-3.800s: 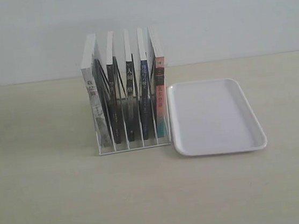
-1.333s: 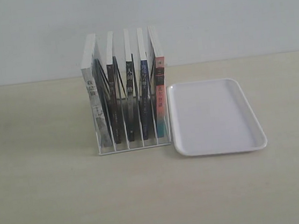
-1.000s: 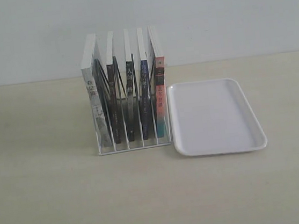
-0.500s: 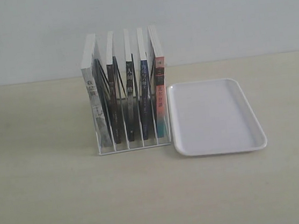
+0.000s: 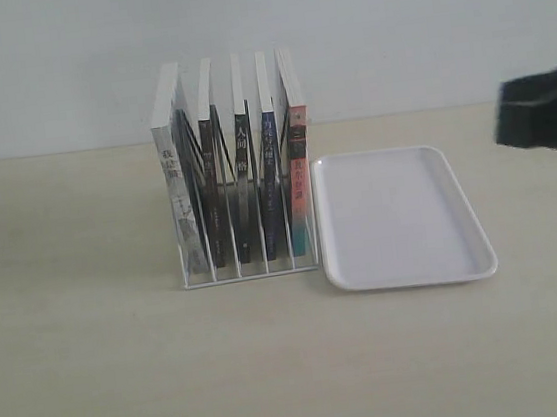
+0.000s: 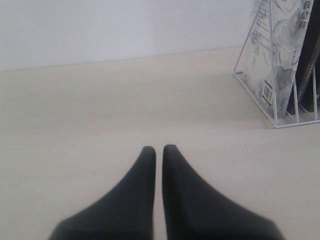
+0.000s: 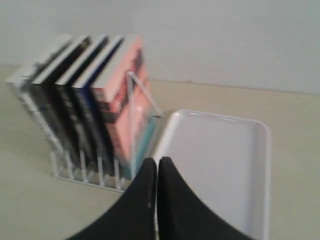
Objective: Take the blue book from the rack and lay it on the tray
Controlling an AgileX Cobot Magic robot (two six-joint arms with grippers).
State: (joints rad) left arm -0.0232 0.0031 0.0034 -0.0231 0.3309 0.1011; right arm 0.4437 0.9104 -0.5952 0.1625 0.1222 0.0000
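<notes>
the blue book (image 5: 270,174) stands upright in the rack (image 5: 251,273), in the second slot from the tray (image 5: 413,281), with only the pink-spined book (image 7: 122,100) between it and that end. the right tool (image 7: 157,161), tips pressed together, hangs on the tray side facing the spines, so i judge it the nearer arm. the left tool (image 6: 159,149), also pressed together, sits low over the table (image 6: 75,125) off the rack's other end.

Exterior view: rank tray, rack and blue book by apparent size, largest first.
tray and rack: too close to rank; tray wider, rack taller
blue book: clearly smallest, only spine and top edge showing
</notes>
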